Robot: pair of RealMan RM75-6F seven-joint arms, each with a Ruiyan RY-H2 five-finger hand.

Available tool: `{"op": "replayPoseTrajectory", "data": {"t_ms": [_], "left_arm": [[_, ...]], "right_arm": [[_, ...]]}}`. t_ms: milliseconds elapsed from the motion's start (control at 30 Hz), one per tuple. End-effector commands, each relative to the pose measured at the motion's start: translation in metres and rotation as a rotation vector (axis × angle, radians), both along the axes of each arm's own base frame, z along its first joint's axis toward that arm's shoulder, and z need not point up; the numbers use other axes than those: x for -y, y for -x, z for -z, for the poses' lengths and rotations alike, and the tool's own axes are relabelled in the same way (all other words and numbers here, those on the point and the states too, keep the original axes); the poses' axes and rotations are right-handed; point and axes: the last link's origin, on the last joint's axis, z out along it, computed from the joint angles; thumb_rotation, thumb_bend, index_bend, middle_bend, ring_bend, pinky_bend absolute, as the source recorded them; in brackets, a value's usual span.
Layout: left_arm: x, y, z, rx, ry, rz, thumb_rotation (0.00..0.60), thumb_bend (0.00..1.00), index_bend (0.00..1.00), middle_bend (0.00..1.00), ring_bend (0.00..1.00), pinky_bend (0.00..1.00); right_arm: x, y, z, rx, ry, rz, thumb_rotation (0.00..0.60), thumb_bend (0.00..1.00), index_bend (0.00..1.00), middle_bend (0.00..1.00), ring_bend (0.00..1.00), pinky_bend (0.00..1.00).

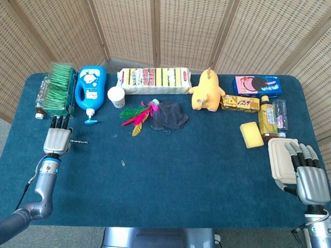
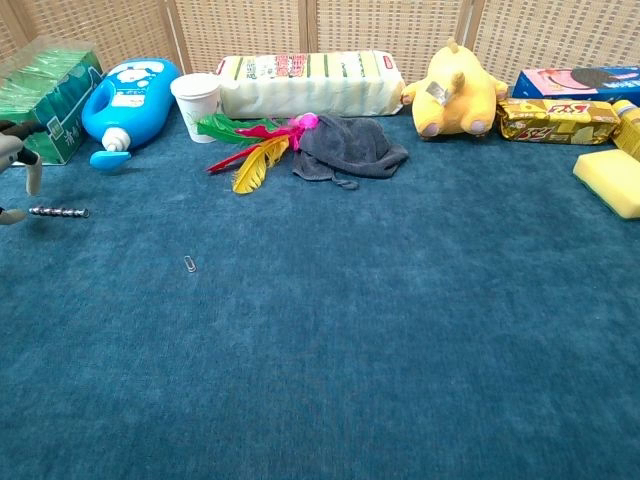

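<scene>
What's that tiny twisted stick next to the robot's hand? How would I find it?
Start at the big blue bottle on the table's left. Just below it, beside the left hand, lies a short silver drill bit. It is thin, metal and straight, unlike the bulky packages behind.

The left hand lies flat and low at the far left with fingers straight and apart, holding nothing, while the right hand hovers at the near right, fingers spread too.
</scene>
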Motion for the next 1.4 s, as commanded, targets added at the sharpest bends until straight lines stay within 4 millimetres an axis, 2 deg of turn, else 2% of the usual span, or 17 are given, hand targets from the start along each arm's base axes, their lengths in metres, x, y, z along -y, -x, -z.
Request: {"op": "replayPoseTrajectory", "data": {"t_ms": [33, 267, 867, 1400], "left_arm": [[0.000, 0.000, 0.002, 0.004, 0.002, -0.002, 0.600, 0.54, 0.46, 0.00, 0.00, 0.03], [-0.001, 0.000, 0.003, 0.006, -0.005, -0.011, 0.600, 0.56, 0.50, 0.00, 0.00, 0.03], [-0.004, -0.001, 0.007, -0.010, -0.011, -0.025, 0.600, 0.61, 0.50, 0.00, 0.00, 0.03], [-0.005, 0.001, 0.012, -0.021, -0.011, -0.035, 0.600, 0.63, 0.50, 0.00, 0.00, 0.03]], "right_arm": [[0.000, 0.000, 0.000, 0.002, -0.001, 0.001, 0.600, 0.00, 0.00, 0.00, 0.00, 0.00], [0.000, 0.000, 0.000, 0.002, -0.004, 0.000, 0.600, 0.00, 0.00, 0.00, 0.00, 0.00], [-0.001, -0.001, -0.001, 0.012, -0.007, -0.006, 0.600, 0.00, 0.00, 0.00, 0.00, 0.00], [-0.002, -0.003, -0.001, 0.020, -0.011, -0.012, 0.600, 0.00, 0.00, 0.00, 0.00, 0.00]]}}
